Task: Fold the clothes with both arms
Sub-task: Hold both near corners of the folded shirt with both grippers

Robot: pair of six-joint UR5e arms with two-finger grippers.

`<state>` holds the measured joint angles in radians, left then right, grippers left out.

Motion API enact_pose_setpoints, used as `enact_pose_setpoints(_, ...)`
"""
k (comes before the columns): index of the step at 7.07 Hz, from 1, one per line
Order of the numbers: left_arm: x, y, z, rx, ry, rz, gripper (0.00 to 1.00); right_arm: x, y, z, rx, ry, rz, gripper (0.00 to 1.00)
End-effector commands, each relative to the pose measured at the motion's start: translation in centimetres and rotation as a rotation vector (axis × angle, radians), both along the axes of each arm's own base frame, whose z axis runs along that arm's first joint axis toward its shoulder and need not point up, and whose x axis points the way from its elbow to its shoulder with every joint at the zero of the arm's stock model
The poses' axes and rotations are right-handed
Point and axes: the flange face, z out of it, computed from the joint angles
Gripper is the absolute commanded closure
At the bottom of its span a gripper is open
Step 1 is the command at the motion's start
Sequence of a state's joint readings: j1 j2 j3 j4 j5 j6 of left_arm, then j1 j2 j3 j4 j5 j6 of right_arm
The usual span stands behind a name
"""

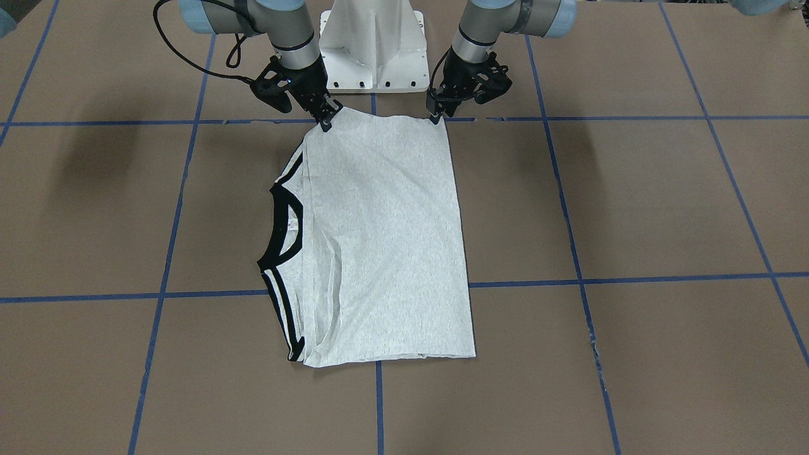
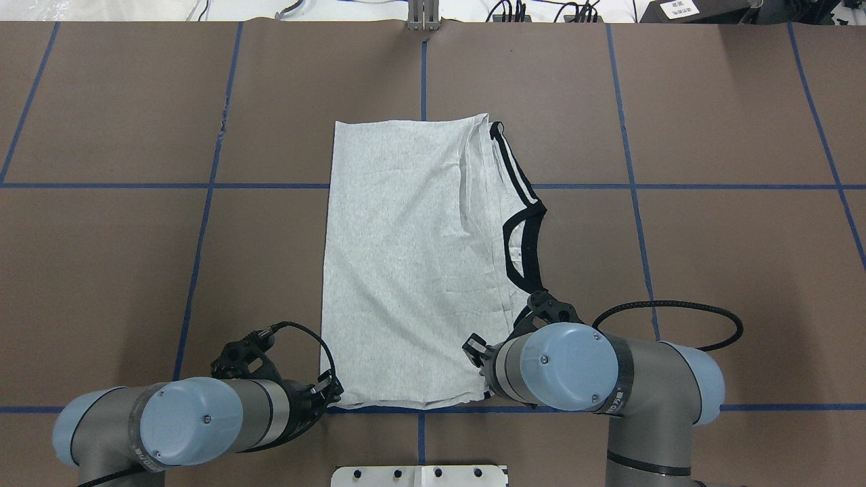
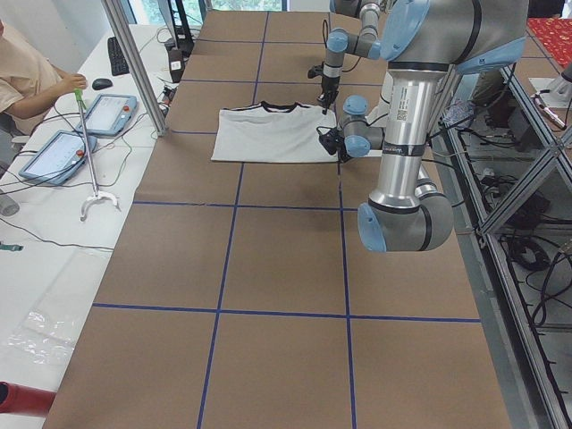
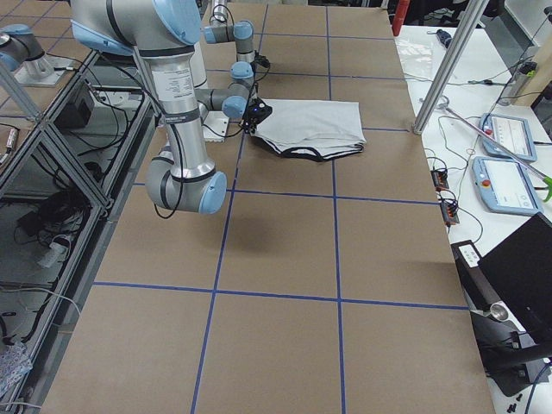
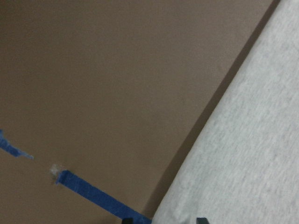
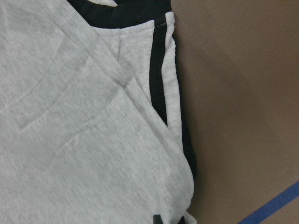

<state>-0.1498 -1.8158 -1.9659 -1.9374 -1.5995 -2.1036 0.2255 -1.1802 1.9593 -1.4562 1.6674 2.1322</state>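
Brown table (image 1: 632,202), right fingers pinching a T-shirt (image 1: 385,240) corner, left ones still open at another

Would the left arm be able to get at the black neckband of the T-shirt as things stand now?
Probably not easily: the neckband lies on the T-shirt's far side from the left gripper, and the right gripper stands close to it.

T-shirt (image 1: 379,240) lies with plain grey cloth up; no print shows in any view. Left gripper (image 1: 435,117): jaws too small in the front view to tell whether they pinch the corner; overhead, they show at the cloth's corner. Right gripper (image 1: 326,121): likewise, tips partly hidden at the cloth edge. Both wrist views are cut off at the bottom, showing only fingertip slivers. Person (image 3: 27,80) cropped at the left side view's edge.
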Motion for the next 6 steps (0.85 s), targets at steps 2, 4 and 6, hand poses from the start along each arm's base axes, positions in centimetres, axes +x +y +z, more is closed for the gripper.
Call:
enact_pose_setpoints(2, 0.1, 0.0, 0.0, 0.000, 0.000, -0.001, 0.71, 0.4, 0.1, -0.3, 0.002, -0.008, 0.000, 1.00)
enact_pose_setpoints(4, 0.1, 0.0, -0.3, 0.000, 0.004, -0.001, 1.00, 0.5, 0.1, 0.0, 0.001, -0.004, 0.000, 1.00)
enact_pose_setpoints(6, -0.3, -0.3, -2.5, 0.004, 0.048, -0.008, 1.00, 0.5, 0.1, 0.0, 0.001, -0.004, 0.000, 1.00)
